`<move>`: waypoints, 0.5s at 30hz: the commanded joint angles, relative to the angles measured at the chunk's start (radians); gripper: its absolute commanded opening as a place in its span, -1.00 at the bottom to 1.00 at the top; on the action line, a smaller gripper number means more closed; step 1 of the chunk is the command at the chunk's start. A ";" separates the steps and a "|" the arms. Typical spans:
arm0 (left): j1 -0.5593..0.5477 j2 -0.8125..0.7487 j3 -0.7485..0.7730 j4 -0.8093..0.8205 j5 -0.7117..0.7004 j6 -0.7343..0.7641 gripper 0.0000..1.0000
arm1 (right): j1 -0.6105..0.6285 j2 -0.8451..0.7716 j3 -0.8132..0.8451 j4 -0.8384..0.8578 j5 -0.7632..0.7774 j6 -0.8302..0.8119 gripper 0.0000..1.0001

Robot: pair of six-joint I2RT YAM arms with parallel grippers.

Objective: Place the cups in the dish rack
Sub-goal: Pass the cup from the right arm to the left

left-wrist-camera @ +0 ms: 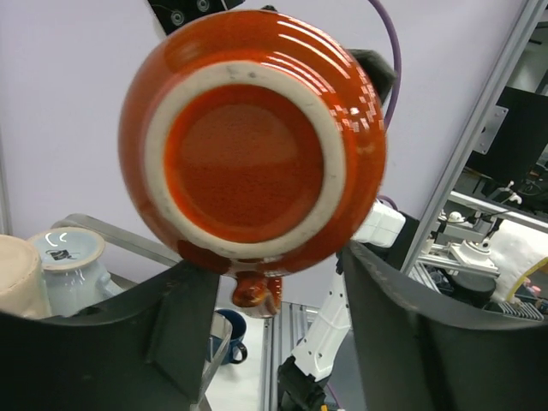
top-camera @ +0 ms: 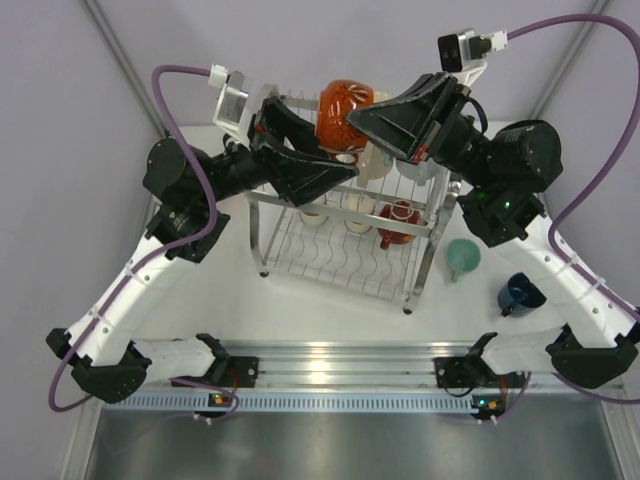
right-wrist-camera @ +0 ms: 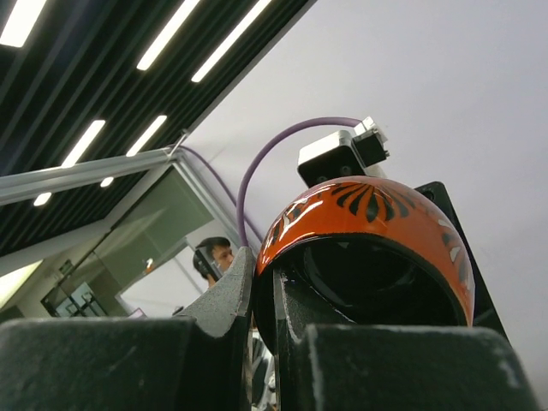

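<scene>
Top external view: several cups (top-camera: 398, 222) are racked in the dish rack (top-camera: 320, 262); a mint cup (top-camera: 462, 258) and a navy cup (top-camera: 520, 293) are left near the right edge of the table (top-camera: 330, 312). The orange mug (top-camera: 345, 112) is pinched by its rim above the rack by the right gripper (right-wrist-camera: 265, 278), with the left gripper (left-wrist-camera: 278, 265) spread open around its base. Upper-tier cups are largely hidden by the arms (top-camera: 300, 172).

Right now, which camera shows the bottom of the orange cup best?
The left wrist camera: there the orange cup shows its whole bottom. The top camera shows its patterned side above the rack. The right wrist camera sees its rim and inside.
</scene>
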 commanded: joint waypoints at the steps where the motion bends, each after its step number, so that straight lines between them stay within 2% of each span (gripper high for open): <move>1: -0.003 -0.024 0.005 0.074 0.021 -0.007 0.22 | 0.048 -0.006 0.063 0.110 0.044 -0.040 -1.00; 4: -0.003 -0.031 -0.003 0.093 0.024 -0.031 0.19 | 0.060 -0.001 0.067 0.107 0.049 -0.046 -1.00; 7: -0.003 -0.042 -0.021 0.123 0.028 -0.056 -0.01 | 0.068 -0.004 0.057 0.111 0.050 -0.047 -1.00; 8: -0.003 -0.048 -0.030 0.129 0.017 -0.061 -0.21 | 0.071 -0.009 0.048 0.111 0.052 -0.049 -1.00; 10: -0.003 -0.054 -0.037 0.131 0.008 -0.076 -0.38 | 0.077 -0.012 0.038 0.111 0.055 -0.049 -1.00; 11: -0.003 -0.054 -0.040 0.131 -0.008 -0.085 -0.69 | 0.078 -0.013 0.028 0.111 0.053 -0.051 -1.00; 13: -0.003 -0.059 -0.041 0.131 -0.017 -0.105 -0.90 | 0.078 -0.020 0.011 0.113 0.058 -0.049 -1.00; 15: -0.001 -0.058 -0.044 0.131 -0.017 -0.119 -1.00 | 0.081 -0.030 -0.009 0.117 0.061 -0.052 -1.00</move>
